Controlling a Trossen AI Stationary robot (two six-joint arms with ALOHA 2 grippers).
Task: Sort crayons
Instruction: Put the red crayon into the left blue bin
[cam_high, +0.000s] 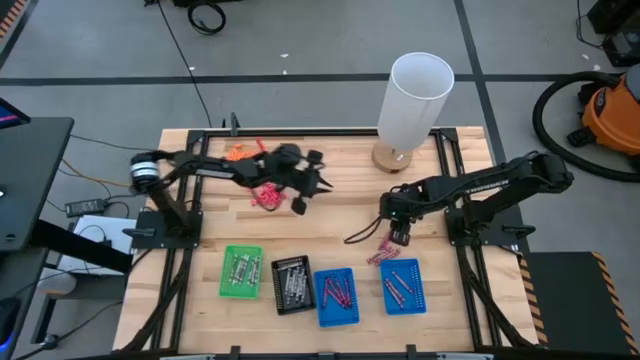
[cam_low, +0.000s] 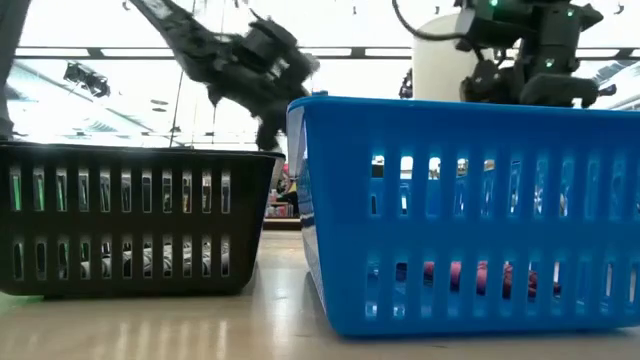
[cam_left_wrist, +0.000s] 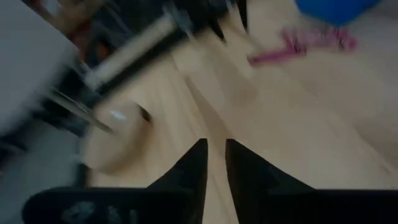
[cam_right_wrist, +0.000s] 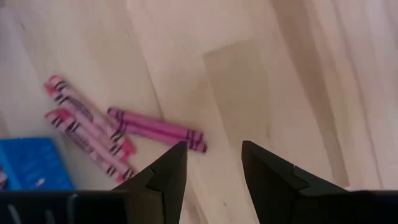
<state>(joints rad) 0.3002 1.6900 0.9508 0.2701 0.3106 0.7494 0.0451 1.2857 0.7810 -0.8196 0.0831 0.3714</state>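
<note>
The right gripper (cam_right_wrist: 211, 168) hangs over the bare wooden table (cam_high: 350, 200), near its right edge, with its two dark fingers partly open and nothing between them. Four magenta crayons (cam_right_wrist: 112, 127) lie on the wood just beside it, close to one small blue plastic tray (cam_high: 403, 285). The left gripper (cam_left_wrist: 215, 163) is up over the middle of the table; its fingers stand close together with a thin gap, holding nothing. Four trays sit along the front edge: one green (cam_high: 240, 272), one black (cam_high: 292, 284), two blue.

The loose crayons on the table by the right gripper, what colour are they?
Magenta-pink with black label markings; the crayons show best in the right wrist view.
</note>
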